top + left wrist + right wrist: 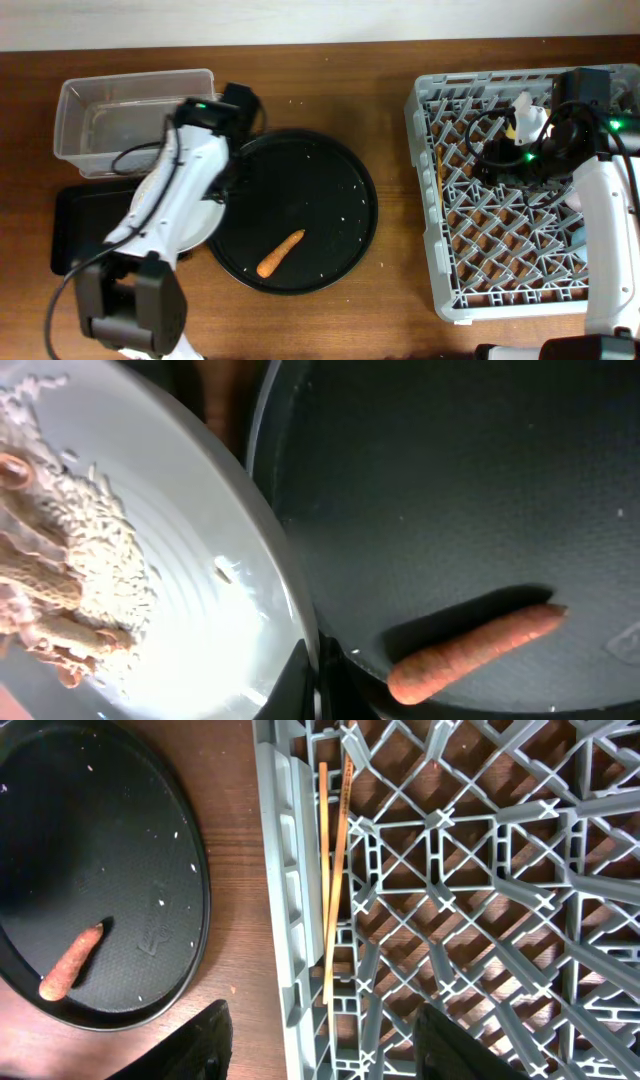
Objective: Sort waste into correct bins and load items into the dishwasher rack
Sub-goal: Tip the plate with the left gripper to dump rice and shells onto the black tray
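Observation:
My left gripper (pixel 318 682) is shut on the rim of the pale grey plate (pixel 200 550), which carries rice and beige food scraps (pixel 70 570). In the overhead view the plate (pixel 203 222) sits between the black rectangular tray (pixel 80 225) and the round tray, with the left gripper (pixel 222 190) at its right edge. The orange carrot (pixel 281 253) lies on the round black tray (pixel 330 170). My right gripper (pixel 325 1050) is open and empty above the left edge of the grey dishwasher rack (pixel 450 290). The chopsticks (pixel 333 880) lie in the rack.
The clear tub (pixel 135 120) stands at the back left, behind the black rectangular tray. The round tray shows rice specks. The carrot also shows in the left wrist view (pixel 470 652) and the right wrist view (pixel 72 963). Bare wooden table (pixel 395 290) lies between tray and rack.

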Controlling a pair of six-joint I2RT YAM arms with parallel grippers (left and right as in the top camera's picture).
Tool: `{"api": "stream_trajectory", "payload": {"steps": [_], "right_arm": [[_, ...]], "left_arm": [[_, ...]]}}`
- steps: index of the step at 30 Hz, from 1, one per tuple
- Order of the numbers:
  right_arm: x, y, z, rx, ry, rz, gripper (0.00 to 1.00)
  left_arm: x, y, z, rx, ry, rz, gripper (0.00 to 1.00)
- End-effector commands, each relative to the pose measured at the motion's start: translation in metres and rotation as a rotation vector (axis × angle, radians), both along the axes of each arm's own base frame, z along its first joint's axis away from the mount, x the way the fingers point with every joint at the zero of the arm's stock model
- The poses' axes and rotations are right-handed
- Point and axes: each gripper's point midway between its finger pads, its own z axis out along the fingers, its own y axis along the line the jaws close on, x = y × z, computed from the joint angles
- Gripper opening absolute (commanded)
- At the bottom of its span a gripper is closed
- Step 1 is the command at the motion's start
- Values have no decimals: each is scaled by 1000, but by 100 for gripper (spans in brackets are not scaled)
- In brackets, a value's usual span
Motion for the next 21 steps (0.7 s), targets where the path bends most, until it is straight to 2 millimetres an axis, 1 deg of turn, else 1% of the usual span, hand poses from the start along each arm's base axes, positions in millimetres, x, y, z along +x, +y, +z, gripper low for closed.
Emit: {"api": "stream_trajectory", "payload": {"steps": [1, 3, 4, 5, 6, 8, 9, 10, 11, 14, 15, 17, 18, 19, 20, 21], "right_arm": [[-1, 3, -4, 3, 9, 21, 57], [-1, 3, -4, 3, 9, 21, 57], [-1, 3, -4, 3, 9, 21, 58], [-1, 3, -4, 3, 9, 20, 57], [-1, 3, -4, 3, 9, 21, 57], [-1, 3, -4, 3, 9, 21, 57], [-1, 3, -4, 3, 9, 21, 57], [-1, 3, -4, 3, 9, 21, 57], [-1, 3, -4, 3, 9, 21, 57], [-1, 3, -4, 3, 9, 21, 57], [-1, 3, -4, 3, 9, 21, 57], [-1, 3, -4, 3, 8, 22, 57], [-1, 3, -4, 3, 8, 21, 57], [-1, 3, -4, 2, 7, 21, 57], [-1, 3, -4, 3, 8, 21, 57], [-1, 3, -4, 3, 9, 21, 58]], "left_arm": [[9, 7, 15, -280, -29, 5, 0], [13, 15, 20, -424, -49, 5, 0], [17, 22, 28, -562, -88, -19, 0], [18, 26, 32, -616, -107, -26, 0], [20, 40, 42, -713, -162, -16, 0], [23, 54, 54, -815, -234, -1, 0], [23, 64, 60, -857, -269, 27, 0], [23, 74, 63, -879, -294, 51, 0], [22, 88, 70, -918, -340, 81, 0], [19, 101, 90, -1039, -436, 112, 0], [16, 107, 93, -1058, -446, 144, 0], [14, 113, 94, -1062, -451, 170, 0], [13, 110, 97, -1071, -477, 113, 0], [14, 115, 91, -1035, -467, 118, 0], [12, 119, 85, -1012, -427, 178, 0], [12, 114, 90, -1046, -443, 159, 0]]}}
